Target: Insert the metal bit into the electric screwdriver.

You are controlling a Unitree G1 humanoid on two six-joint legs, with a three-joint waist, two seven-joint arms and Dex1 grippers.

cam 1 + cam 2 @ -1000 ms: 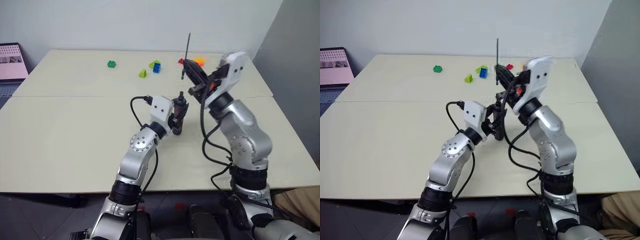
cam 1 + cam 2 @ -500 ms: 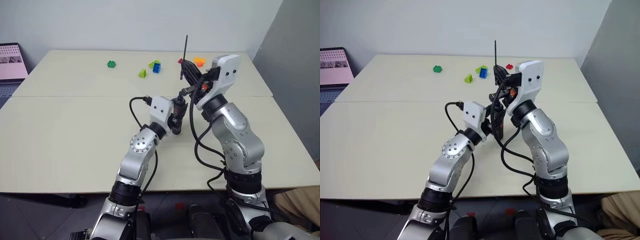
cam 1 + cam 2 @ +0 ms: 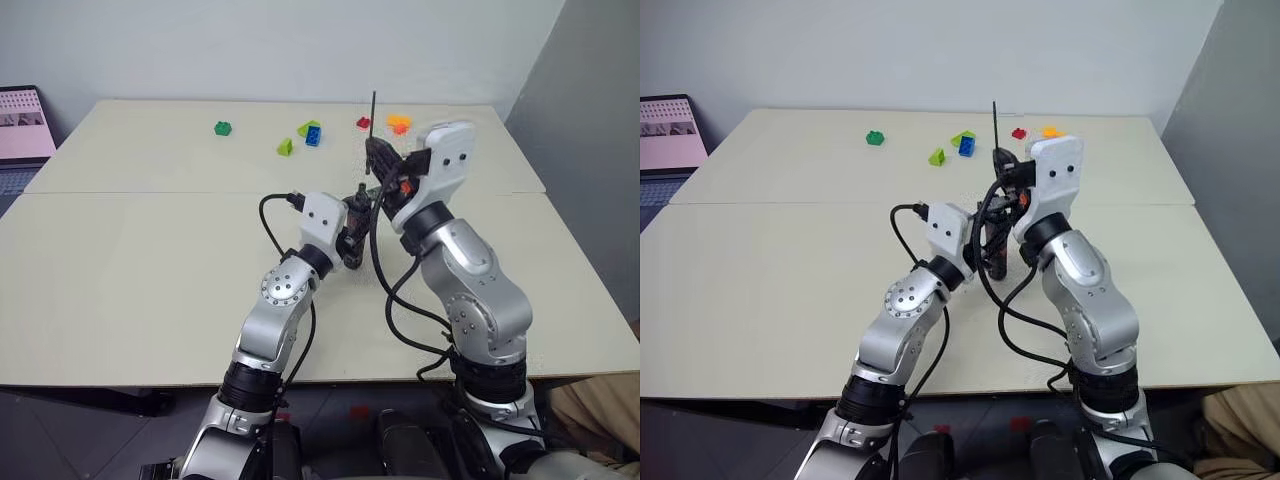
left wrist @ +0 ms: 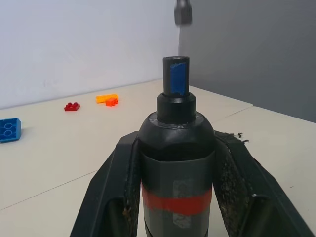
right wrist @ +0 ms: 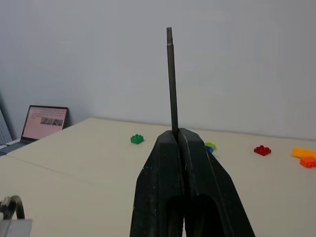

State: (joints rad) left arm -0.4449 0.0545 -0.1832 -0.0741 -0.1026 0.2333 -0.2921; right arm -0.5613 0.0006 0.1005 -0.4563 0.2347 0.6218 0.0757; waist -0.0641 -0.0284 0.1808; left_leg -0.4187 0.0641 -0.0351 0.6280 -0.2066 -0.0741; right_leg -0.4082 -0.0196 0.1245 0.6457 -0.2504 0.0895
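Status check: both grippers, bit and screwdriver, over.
Left gripper shut on electric screwdriver. Right gripper shut on metal bit, not inserted. Nothing between.

The two arms crowd together over mid-bench, the right gripper just above the left gripper. Bricks dot the far edge, and a laptop stands off the far left corner. The broad near surfaces lie open.

metal bit above electric screwdriver, bricks behind on table
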